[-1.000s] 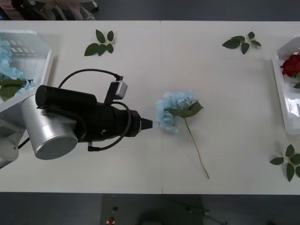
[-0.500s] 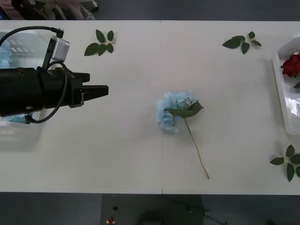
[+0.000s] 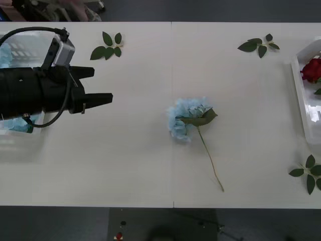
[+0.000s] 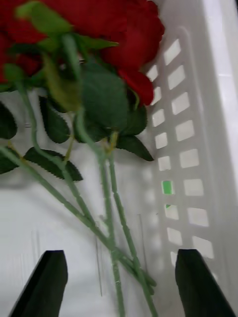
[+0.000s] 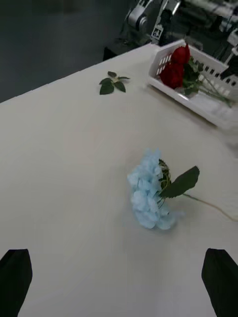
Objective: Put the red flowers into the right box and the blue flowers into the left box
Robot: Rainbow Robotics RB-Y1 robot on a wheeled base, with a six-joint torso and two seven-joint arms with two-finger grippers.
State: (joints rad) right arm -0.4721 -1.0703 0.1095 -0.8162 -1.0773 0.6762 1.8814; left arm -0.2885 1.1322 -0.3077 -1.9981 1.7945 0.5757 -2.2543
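Far left: left box [image 3: 44, 51], white with a slatted bottom, at the worktop [image 3: 130, 150] edge. Blue flowers [image 3: 5, 54] already lie inside it, partly hidden by the arm.

Left gripper [image 3: 95, 86] hangs above the worktop just beside the left box, pointing toward the centre. Black fingers spread wide, nothing between them; in the left wrist view they sit at the two corners with the loose bloom ahead.

A leaf sprig [image 3: 107, 46] lies beyond the left gripper, near the far edge.

Centre: one blue flower [image 3: 184, 119] lies flat on the worktop, well apart from both boxes. Puffy pale head toward the left, a big green leaf across it, thin stem [image 3: 210, 160] trailing toward the near edge.

Handling, as a judgement: very light, head soft and crushable, likely to give under the fingers without holding; stem thin, may flex or roll. Best hold looks to be at the top of the stem, just beneath the head and leaf.

Another leaf sprig [image 3: 259, 45] lies right of centre at the far side.

Far right: right box [image 3: 303, 100] holds red flowers [image 3: 312, 69]. Right gripper [image 4: 119, 282] hangs above it, fingers wide apart, gripping nothing, rose stems lying below them. One more sprig [image 3: 308, 173] lies nearer, in front of that box.
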